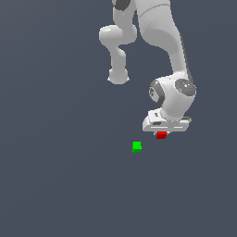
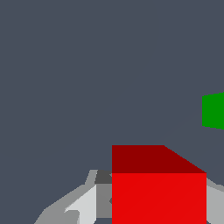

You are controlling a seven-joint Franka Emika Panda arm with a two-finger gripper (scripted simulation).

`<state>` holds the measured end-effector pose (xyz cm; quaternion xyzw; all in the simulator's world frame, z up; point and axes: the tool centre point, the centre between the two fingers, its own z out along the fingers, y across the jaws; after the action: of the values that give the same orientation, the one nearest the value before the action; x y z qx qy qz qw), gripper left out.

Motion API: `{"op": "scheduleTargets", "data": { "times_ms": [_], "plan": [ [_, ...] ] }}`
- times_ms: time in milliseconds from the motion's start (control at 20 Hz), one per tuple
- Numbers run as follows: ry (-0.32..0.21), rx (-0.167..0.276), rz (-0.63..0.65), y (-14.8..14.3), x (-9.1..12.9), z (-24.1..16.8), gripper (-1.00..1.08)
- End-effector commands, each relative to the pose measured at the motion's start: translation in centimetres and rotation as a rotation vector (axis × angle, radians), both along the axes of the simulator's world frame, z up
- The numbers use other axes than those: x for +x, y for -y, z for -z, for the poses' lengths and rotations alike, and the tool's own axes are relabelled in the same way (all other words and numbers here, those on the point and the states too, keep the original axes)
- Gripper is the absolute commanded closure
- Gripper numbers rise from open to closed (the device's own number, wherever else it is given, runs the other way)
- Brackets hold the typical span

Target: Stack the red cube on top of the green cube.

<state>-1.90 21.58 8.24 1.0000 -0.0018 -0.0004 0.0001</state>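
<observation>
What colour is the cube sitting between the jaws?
Bright red cube, clearest in the wrist view.

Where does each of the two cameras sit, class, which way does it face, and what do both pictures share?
Exterior view: sits off the arm, raised, facing down on the grey floor; it shows the white arm, its gripper, the red cube and the green cube.
Wrist view: rides on the wrist, facing past the gripper; only grey fingers show, beside the red cube, with the green cube at the picture's edge.
Shared: both cubes, the gripper, the floor.
</observation>
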Motion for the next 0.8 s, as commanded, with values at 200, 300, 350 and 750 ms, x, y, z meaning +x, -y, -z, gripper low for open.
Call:
{"op": "scheduleTargets", "data": {
  "times_ms": [200,300,350,750],
  "plan": [
    [0.001,0.000,0.000,0.0,0.0,-3.2,1.08],
    [0.001,0.000,0.000,0.0,0.1,-3.6,1.08],
    [0.001,0.000,0.000,0.0,0.1,-3.7,1.08],
    [0.002,0.001,0.000,1.4,0.6,-2.9,1.08]
  ]
}}
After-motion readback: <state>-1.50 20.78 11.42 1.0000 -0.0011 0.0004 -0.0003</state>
